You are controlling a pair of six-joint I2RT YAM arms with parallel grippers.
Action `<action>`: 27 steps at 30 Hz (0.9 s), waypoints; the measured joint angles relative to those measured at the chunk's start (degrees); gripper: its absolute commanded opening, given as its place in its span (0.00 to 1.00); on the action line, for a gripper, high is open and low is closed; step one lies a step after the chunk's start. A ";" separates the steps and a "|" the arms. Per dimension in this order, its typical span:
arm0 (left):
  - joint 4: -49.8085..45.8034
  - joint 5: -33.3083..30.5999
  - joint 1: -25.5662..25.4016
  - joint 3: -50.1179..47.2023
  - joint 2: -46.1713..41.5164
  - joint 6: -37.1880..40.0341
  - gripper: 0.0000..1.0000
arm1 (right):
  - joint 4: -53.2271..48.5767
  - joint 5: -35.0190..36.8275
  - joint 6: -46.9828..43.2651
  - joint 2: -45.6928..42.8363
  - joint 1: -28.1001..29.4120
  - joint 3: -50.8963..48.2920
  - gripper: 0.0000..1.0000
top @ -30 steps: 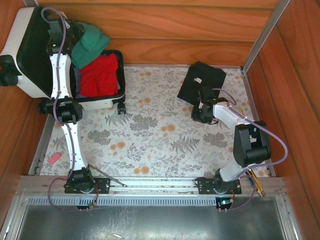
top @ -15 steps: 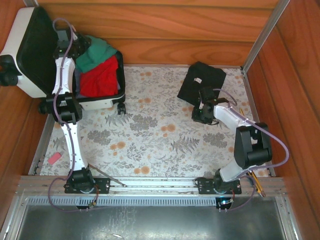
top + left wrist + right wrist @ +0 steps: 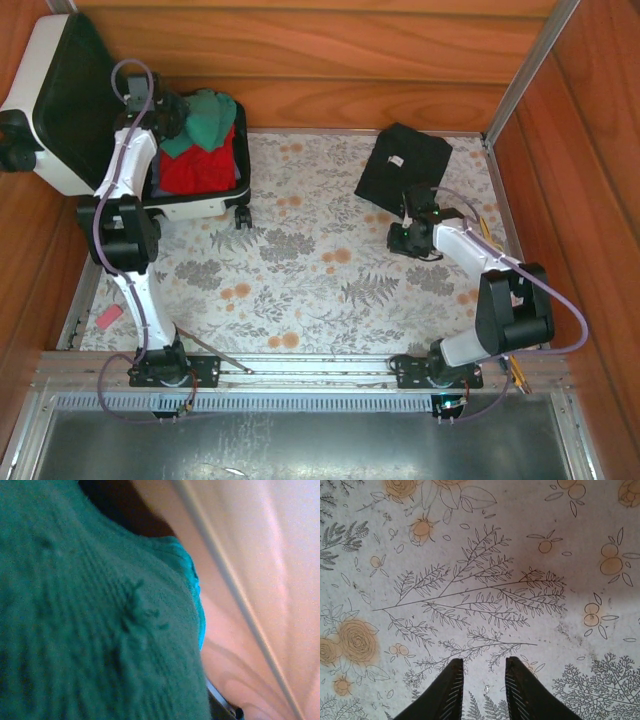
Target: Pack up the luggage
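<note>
Left pincer clenched the green garment over the luggage, a white, black-lined hard-shell lying open far left on the desk. Since a second before, that garment had sunk onto the red garment, and the right pincer had backed nearer from the black garment. Left wrist view: green garment pressed close. Right wrist view: right pincer stood released, empty.

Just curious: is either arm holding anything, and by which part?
Left end effector seems to grip the green sweater; where, hidden. Right end effector empty.

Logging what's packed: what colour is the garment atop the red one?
The garment is green; the top view shows it best.
</note>
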 measured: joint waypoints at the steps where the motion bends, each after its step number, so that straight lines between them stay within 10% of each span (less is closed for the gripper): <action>1: 0.24 -1.03 -0.68 -2.03 -1.18 -1.14 0.00 | 0.07 -0.09 -0.07 -0.28 0.00 -0.39 0.30; 9: 2.23 -7.13 -5.95 -21.16 -12.94 -12.52 1.00 | 1.49 -1.51 -0.74 -5.01 0.00 -4.48 0.32; 18: 2.97 -12.20 -9.75 -31.41 -28.20 -15.72 1.00 | 2.56 -3.61 -1.33 -8.57 0.00 -7.58 0.32; 27: -1.51 -16.72 -6.34 -14.97 -29.97 7.15 0.96 | 4.44 -5.62 -1.22 -8.15 0.00 -7.56 0.30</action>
